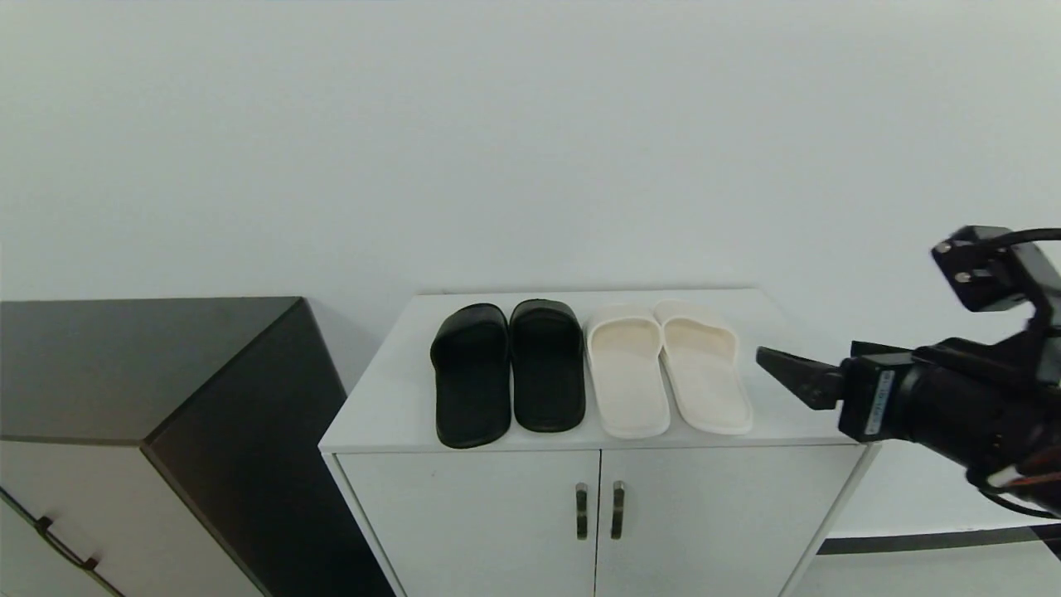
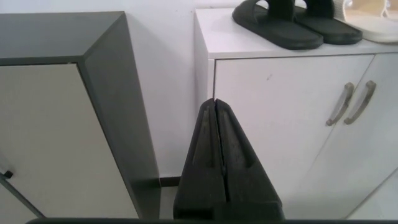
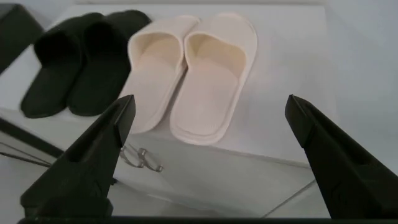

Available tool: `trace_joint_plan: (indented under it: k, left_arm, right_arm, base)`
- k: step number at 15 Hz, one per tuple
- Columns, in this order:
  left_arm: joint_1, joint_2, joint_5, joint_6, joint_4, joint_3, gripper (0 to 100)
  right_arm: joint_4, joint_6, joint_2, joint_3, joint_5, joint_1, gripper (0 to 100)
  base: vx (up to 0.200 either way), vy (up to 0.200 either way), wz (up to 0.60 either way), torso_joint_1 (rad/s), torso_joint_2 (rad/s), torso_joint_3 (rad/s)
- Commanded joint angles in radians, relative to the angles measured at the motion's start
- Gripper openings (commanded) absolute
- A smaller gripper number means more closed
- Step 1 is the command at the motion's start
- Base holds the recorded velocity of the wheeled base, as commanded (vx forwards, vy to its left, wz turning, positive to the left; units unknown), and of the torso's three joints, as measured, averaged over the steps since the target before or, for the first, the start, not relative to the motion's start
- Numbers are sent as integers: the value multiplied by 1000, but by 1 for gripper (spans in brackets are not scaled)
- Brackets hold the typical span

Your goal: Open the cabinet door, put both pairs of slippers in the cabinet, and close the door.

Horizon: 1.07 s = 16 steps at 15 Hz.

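Right gripper (image 3: 210, 102) stands wide and empty, facing the white slippers (image 3: 193, 68). Left gripper (image 2: 216, 109) is pressed together and empty, at lower centre of the left wrist view, in front of the white cabinet's left edge.

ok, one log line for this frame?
white two-door cabinet shut | black slide slippers, cream slide slippers on top | left gripper shut | right gripper open, empty
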<state>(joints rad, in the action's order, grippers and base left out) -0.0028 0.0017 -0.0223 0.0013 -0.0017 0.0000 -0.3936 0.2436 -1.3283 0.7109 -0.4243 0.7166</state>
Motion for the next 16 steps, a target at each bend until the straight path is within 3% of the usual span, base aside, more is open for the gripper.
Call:
trace_joint_plan:
  k: [1, 7, 9, 16]
  left_arm:
    - [0, 0, 1, -3, 0, 0, 0]
    - [0, 0, -1, -3, 0, 0, 0]
    - [0, 0, -1, -3, 0, 0, 0]
    - [0, 0, 1, -3, 0, 0, 0]
  right_arm:
    - [-1, 26, -196, 113, -22, 18, 100]
    - [-59, 26, -459, 275, -110, 17, 100]
    - [-79, 19, -558, 349, -182, 18, 100]
    - [-102, -4, -712, 527, -169, 3, 100]
  base:
    - [0, 0, 0, 0, 0, 0]
    - [0, 0, 0, 0, 0, 0]
    - [0, 0, 0, 0, 0, 0]
    - [0, 0, 0, 0, 0, 0]
